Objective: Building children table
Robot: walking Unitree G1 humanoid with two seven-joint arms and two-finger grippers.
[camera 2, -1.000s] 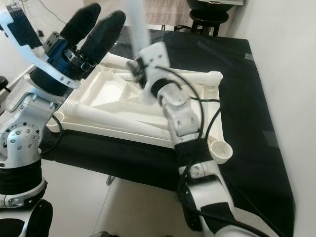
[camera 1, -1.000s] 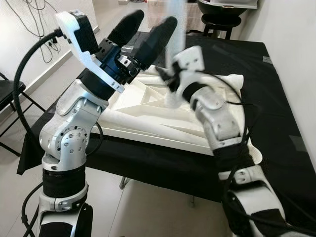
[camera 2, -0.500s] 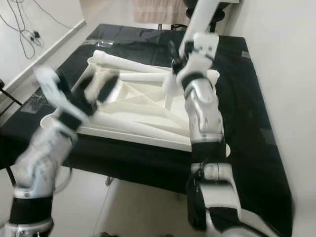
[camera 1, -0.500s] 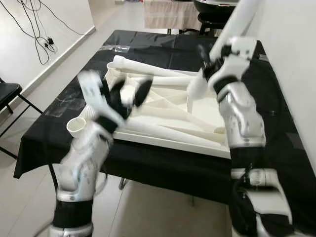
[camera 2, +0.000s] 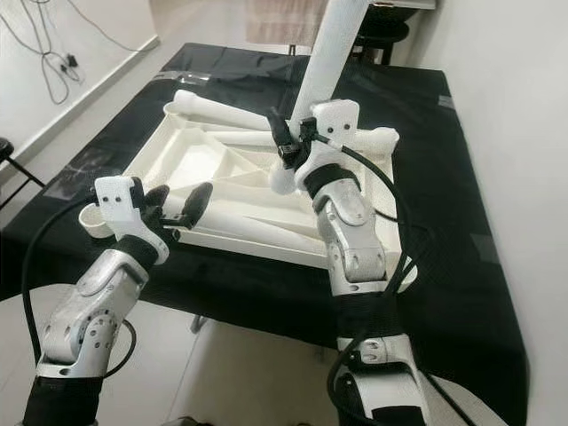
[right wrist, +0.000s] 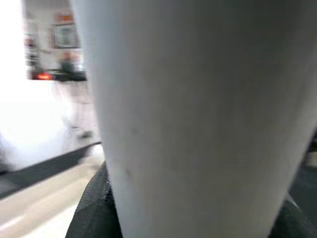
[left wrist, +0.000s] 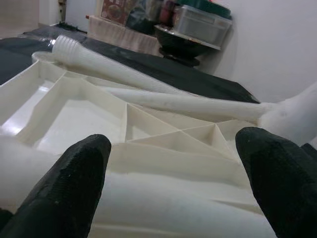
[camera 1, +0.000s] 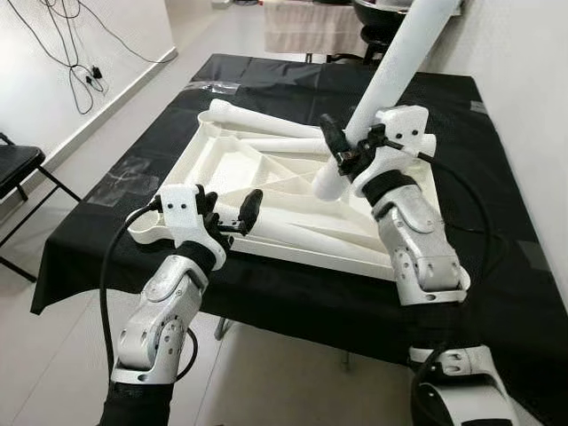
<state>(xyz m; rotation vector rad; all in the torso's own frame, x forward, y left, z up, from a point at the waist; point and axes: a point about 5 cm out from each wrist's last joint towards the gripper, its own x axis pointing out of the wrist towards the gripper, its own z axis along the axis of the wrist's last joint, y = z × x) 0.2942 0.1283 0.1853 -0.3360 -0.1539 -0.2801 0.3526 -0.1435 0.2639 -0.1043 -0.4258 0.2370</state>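
Note:
A white children's table top [camera 1: 202, 149] lies upside down on the black-covered table [camera 1: 497, 204]. My right gripper [camera 1: 343, 153] is shut on a long white table leg [camera 1: 399, 62]. The leg tilts up and away to the right, and its lower end hangs over the middle of the table top. In the right wrist view the leg [right wrist: 198, 114] sits between the black fingers [right wrist: 94, 208]. My left gripper [camera 1: 231, 206] is open, low at the front left corner, just above a leg [camera 1: 306, 238] lying along the front edge. Two more legs [camera 1: 266, 120] lie at the back.
A black folding chair [camera 1: 13, 169] stands on the floor at the left. Cables [camera 1: 71, 53] hang on the left wall. A black stool [camera 1: 382, 22] stands beyond the table's far end. A white wall runs close along the right side.
My left arm has come down from close to the camera to the table top's front left corner. My right arm, still holding the leg, has moved it a little over the table top's middle.

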